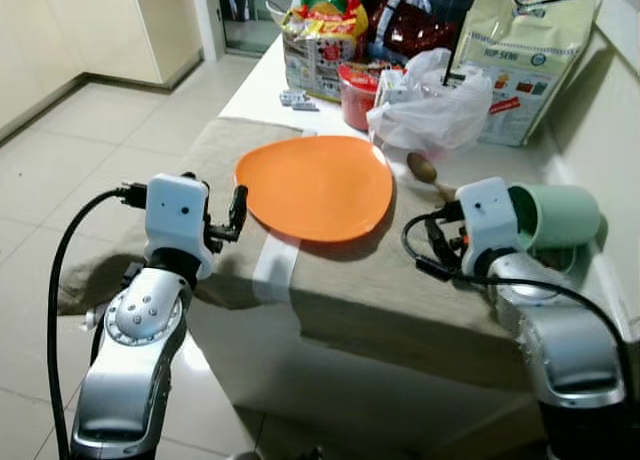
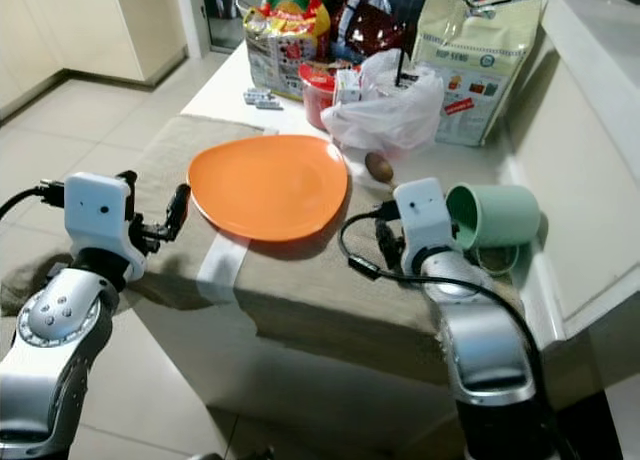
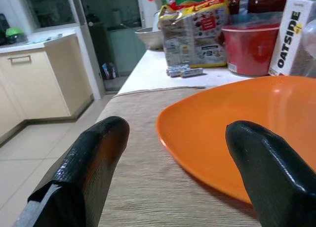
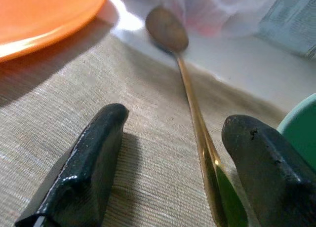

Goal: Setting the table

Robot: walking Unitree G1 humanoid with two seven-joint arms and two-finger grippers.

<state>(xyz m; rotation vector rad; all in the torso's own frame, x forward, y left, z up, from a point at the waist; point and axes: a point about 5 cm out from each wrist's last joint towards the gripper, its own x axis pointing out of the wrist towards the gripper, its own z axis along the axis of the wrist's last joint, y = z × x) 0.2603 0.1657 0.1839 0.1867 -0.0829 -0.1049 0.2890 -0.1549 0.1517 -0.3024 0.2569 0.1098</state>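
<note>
Setting the table, you have the orange plate (image 1: 316, 186) lying flat on the beige cloth (image 1: 400, 280) that covers the near part of the table (image 1: 262, 78). Your left gripper (image 3: 173, 153) hovers at the plate's near-left rim, fingers (image 3: 89, 163) apart, with the rim between them. Your right gripper (image 4: 168, 153) sits low over the cloth, fingers apart, straddling the handle of the gold spoon (image 4: 190, 94), whose bowl lies just beside the plate. A green mug (image 1: 558, 216) lies tipped on its side, to the right of the spoon. Judged from this, the spread fingers are aligned to take the spoon for placing beside the plate. Groceries (image 1: 420, 50) crowd the far end of the table.
</note>
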